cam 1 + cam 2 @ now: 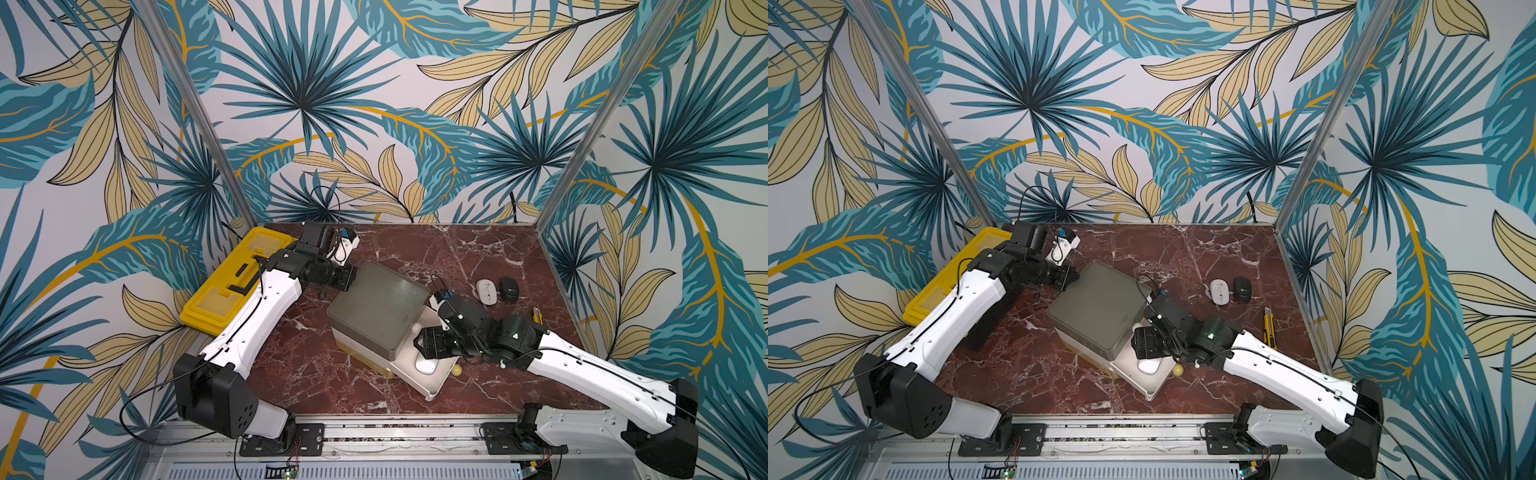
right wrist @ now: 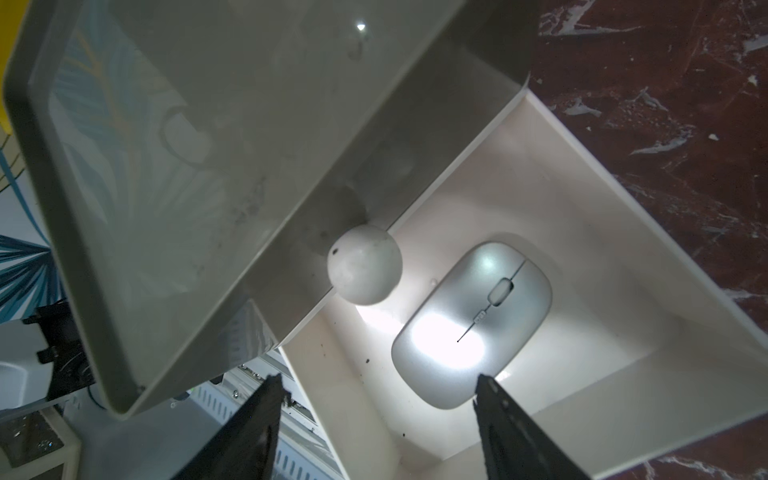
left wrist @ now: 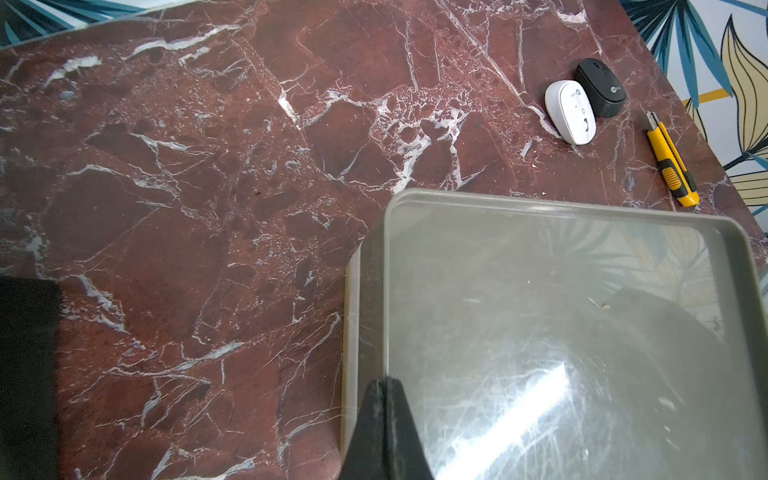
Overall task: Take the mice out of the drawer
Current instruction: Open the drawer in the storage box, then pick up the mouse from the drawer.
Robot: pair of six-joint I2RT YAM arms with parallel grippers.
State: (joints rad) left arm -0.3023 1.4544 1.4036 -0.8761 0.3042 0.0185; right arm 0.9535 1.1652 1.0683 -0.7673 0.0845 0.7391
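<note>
A silver mouse (image 2: 473,324) lies in the pulled-out white drawer (image 2: 623,257) of a grey-topped cabinet (image 1: 380,305); both top views show it (image 1: 428,366) (image 1: 1148,365). My right gripper (image 2: 379,378) hangs open just above the drawer (image 1: 436,384), its fingers on either side of the mouse's near end, holding nothing. A white mouse (image 1: 486,291) and a black mouse (image 1: 508,288) rest side by side on the table at the back right, also in the left wrist view (image 3: 570,112) (image 3: 600,87). My left gripper (image 3: 386,384) is shut, its tips at the cabinet's far-left top edge (image 1: 351,280).
A yellow-black utility knife (image 1: 538,315) lies near the right wall. A yellow toolbox (image 1: 224,286) sits at the left under my left arm. A white round knob (image 2: 364,264) juts over the open drawer, and a yellowish knob (image 1: 457,371) shows beside it.
</note>
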